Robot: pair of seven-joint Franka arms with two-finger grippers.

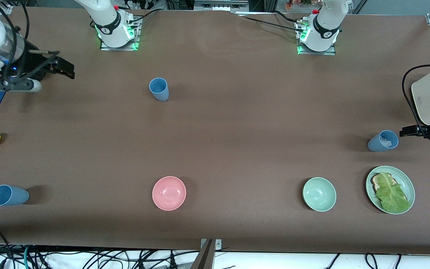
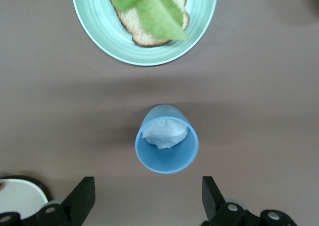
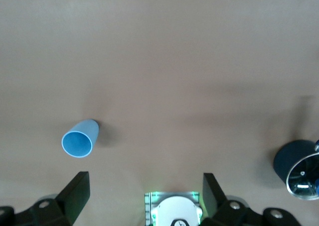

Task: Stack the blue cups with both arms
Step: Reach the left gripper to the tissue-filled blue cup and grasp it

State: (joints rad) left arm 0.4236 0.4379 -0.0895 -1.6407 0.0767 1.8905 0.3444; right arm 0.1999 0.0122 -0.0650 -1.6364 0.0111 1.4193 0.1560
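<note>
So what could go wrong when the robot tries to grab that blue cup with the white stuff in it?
1. The small matte blue cup with something white inside could spill it if tipped for stacking.
2. The open left end effector is close to the cup; a slightly off approach might knock it toward the pale green plate of bread and lettuce.
3. The right end effector, also open, is over bare table; its blue cup stands off to one side.
</note>
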